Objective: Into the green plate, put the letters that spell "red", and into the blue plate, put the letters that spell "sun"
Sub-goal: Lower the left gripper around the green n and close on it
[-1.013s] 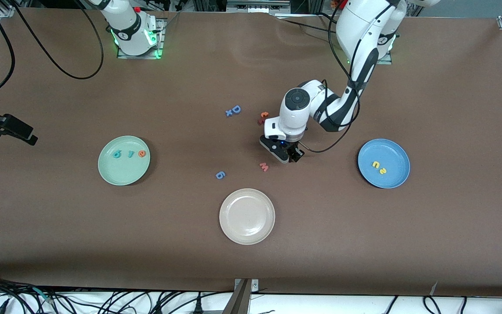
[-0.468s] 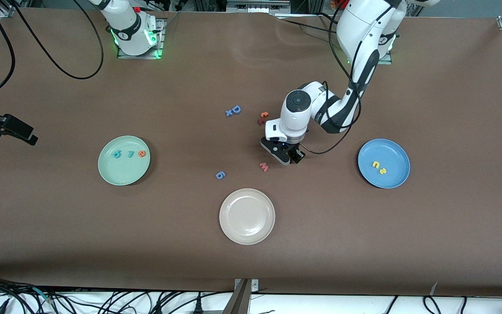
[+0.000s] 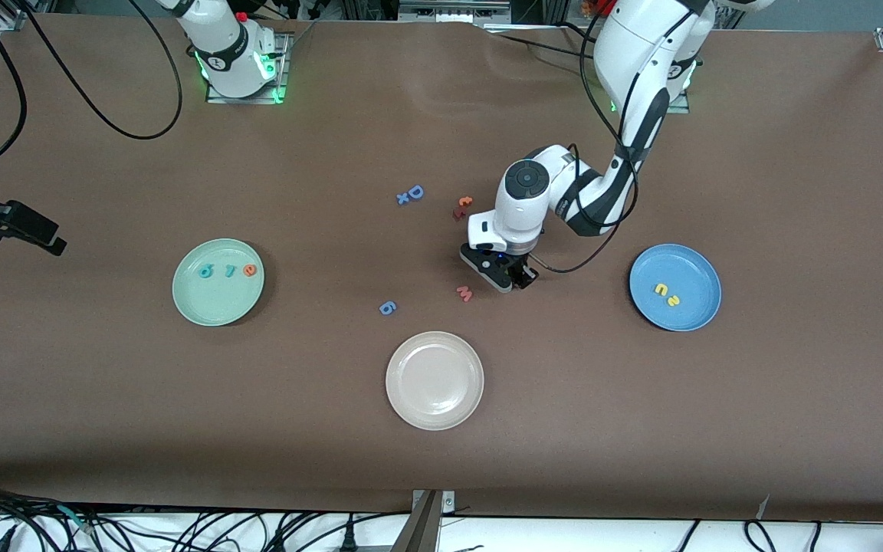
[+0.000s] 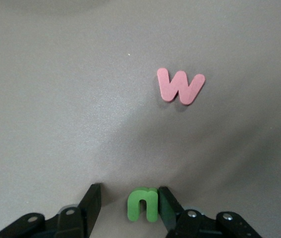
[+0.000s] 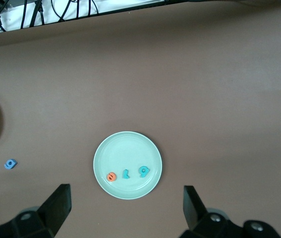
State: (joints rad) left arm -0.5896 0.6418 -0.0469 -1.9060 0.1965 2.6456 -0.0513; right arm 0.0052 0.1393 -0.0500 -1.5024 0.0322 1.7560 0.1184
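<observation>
One green "u" (image 4: 143,204) flat, opening toward left tool (image 4: 129,208), between its still-apart fingers (image 4: 169,207).

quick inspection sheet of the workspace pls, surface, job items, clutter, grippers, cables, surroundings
surface: brown table, bare mat.
job's things: green plate holds teal d, teal r, orange e; blue plate holds two yellow letters; green u lies on the table.
clutter: cream plate, pink M, blue 6, blue D, red-orange pair.
grippers: left gripper down around the green u, one finger touching; right gripper open, waiting high over the right arm's end of the table.
cables: bundle along the camera-side edge.
surroundings: green-lit white arm base at the far edge, metal frame posts at the far corners.
</observation>
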